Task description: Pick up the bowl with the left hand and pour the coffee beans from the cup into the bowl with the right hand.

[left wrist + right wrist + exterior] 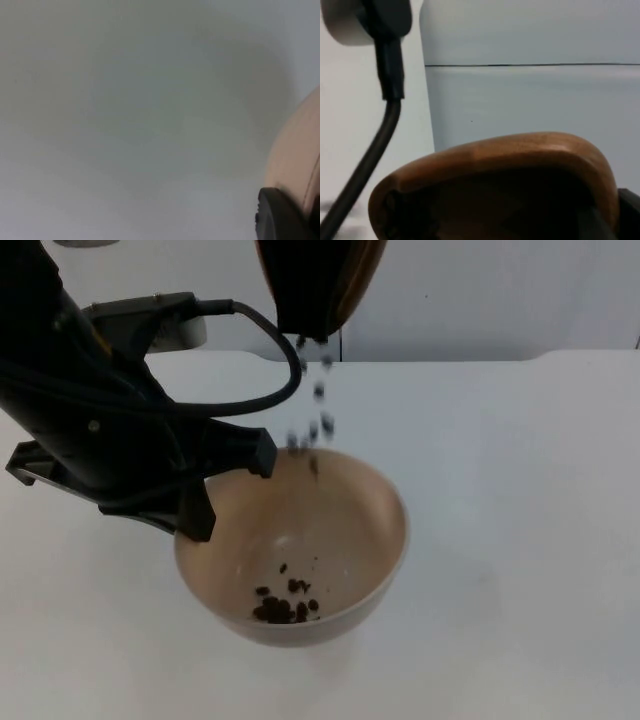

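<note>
Two grippers work over the white table (520, 540): the left gripper (232, 495) holds the beige bowl (345, 530) by its rim on the side nearest the left arm, with one black finger lying over the rim into the bowl and the other reaching down outside the wall, so the fingers are clamped on the rim. The bowl sits open side up in the middle of the top view, and whether it is touching the table or lifted just above it cannot be told. A small heap of dark coffee beans (285, 608) lies on the bowl's floor toward its near side, with a few single beans scattered just beside the heap. Above the bowl's far rim, the brown wooden cup (320, 285) is tilted mouth down, and a loose stream of falling beans (318, 400) runs from its lip toward the bowl. In the right wrist view the cup (520, 165) is close to the camera, its rounded wooden rim turned away toward the grey partition wall (535, 30), and a black fingertip of the right gripper (629, 212) rests against the cup's side, gripping it. In the left wrist view the bowl's pale outer wall (295, 160) curves just beside a black fingertip (280, 215) above the table surface.
</note>
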`<state>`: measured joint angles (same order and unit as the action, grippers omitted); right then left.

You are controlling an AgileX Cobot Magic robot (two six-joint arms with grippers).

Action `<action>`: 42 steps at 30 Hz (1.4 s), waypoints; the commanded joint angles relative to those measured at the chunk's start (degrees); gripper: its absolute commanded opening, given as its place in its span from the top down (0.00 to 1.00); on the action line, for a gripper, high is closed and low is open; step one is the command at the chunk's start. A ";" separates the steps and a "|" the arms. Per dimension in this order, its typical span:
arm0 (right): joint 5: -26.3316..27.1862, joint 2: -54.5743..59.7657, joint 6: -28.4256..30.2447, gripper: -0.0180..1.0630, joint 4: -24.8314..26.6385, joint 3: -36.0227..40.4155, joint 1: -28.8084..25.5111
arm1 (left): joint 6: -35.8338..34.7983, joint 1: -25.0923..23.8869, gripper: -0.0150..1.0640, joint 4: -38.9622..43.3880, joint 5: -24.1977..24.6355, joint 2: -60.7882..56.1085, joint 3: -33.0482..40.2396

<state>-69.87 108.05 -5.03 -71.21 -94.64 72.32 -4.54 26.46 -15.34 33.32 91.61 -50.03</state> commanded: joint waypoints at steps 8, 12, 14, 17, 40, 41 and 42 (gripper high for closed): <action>-0.10 -0.36 1.70 0.98 -2.20 -0.06 0.40 | -0.27 0.33 0.99 -0.54 -0.78 -0.73 0.13; -0.10 -0.36 1.70 0.98 -1.96 -0.06 0.40 | -0.27 0.33 0.99 -0.54 -0.91 -0.73 0.13; -0.10 -0.36 1.33 0.98 -1.75 -0.06 0.40 | -0.27 0.33 0.99 -0.54 -0.91 -0.73 0.13; -0.10 -0.36 1.23 0.98 -1.25 -0.06 0.40 | -0.27 0.33 0.99 -0.54 -0.91 -0.73 0.13; -0.10 -1.27 -9.02 0.98 19.10 -0.27 -8.61 | -0.27 0.33 0.99 -0.64 -1.04 -0.73 0.13; -0.10 -1.41 -9.02 0.98 20.19 -0.27 -8.79 | -0.27 0.33 0.99 -0.64 -1.04 -0.73 0.13; -0.10 -1.59 -9.02 0.98 21.47 -0.27 -9.41 | -0.27 0.33 0.99 -0.64 -1.04 -0.73 0.13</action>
<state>-69.86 107.52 -13.49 -51.38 -94.64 63.69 -4.54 26.46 -15.45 33.21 91.61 -50.03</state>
